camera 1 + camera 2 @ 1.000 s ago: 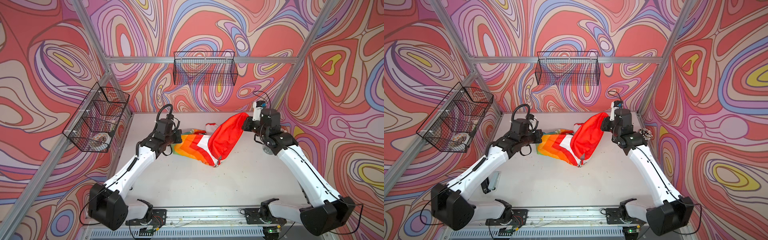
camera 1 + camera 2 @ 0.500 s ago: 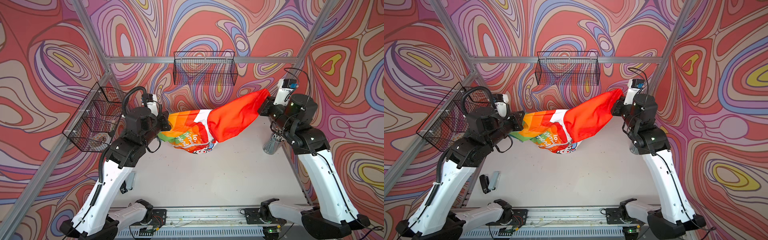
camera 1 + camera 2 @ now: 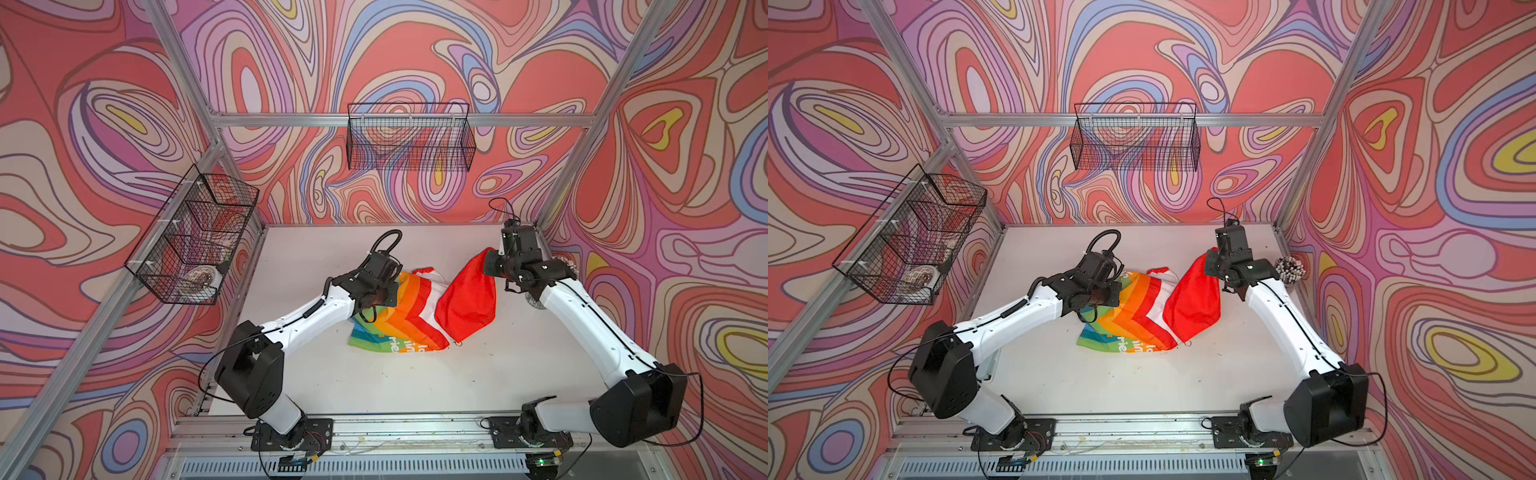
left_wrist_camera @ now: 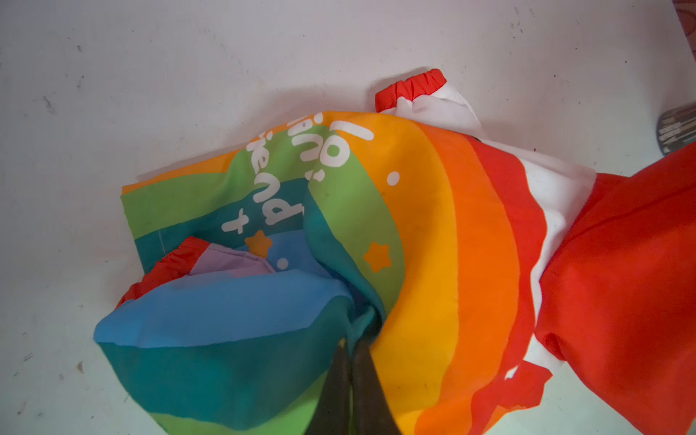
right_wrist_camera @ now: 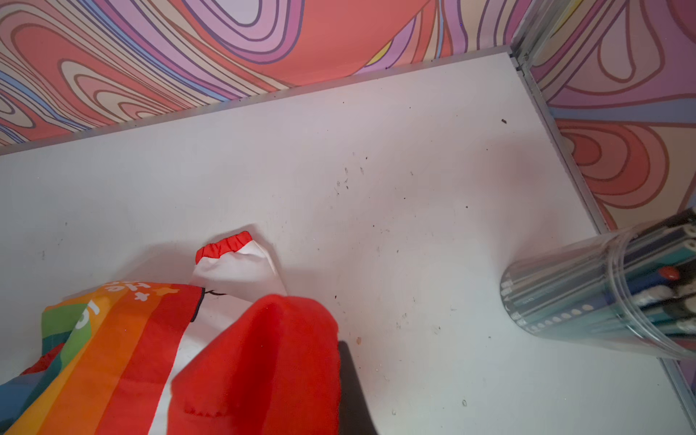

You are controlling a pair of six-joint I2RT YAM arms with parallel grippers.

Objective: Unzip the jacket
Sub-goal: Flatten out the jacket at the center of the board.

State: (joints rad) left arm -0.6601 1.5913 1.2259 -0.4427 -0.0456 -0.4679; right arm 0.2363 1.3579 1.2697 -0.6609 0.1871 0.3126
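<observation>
On the white desk (image 3: pixel 374 386), the left claw (image 4: pixel 352 344) seemingly pinches the crumpled rainbow-striped fabric jacket (image 3: pixel 409 320); the right claw (image 3: pixel 487 262) clenches its red hood (image 3: pixel 467 299).

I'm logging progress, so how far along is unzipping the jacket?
Done: nothing visible; the jacket lies bunched, its zipper not in view. In hand: the left gripper pinches rainbow fabric, the right gripper grips the red hood. Left: expose the zipper and pull it open.

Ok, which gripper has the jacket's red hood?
The right gripper: it is shut on the red hood of the small rainbow-striped jacket. The left gripper pinches the rainbow-striped half instead.
</observation>
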